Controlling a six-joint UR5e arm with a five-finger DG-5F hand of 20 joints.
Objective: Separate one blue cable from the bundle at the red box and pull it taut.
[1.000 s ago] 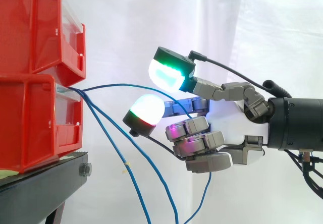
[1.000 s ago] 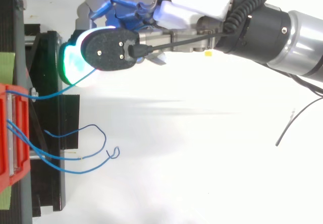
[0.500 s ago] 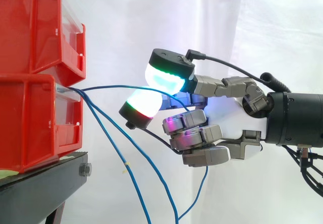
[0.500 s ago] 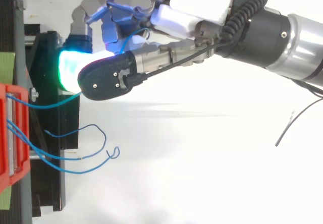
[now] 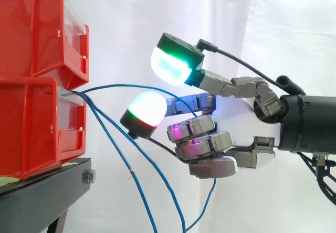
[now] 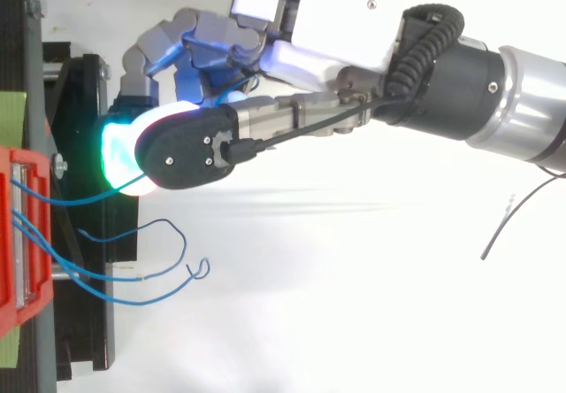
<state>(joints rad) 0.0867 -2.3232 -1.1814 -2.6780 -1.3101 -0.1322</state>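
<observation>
Blue cable (image 5: 126, 85), slack, from red box (image 5: 37, 123)

Two stacked red bins (image 5: 31, 33), three blue cables (image 5: 122, 85) at the lower bin, one robot hand (image 5: 239, 123), one black stand (image 5: 42, 196)

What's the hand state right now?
The hand is closed on one blue cable: it runs in under the curled fingers and hangs out below.

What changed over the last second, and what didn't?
In the top view the hand swung down the picture, along the red bins. Its glowing pads pinched together, then parted again. The blue cable stays threaded through its curled fingers, still slack; the other cables hang unchanged.
</observation>
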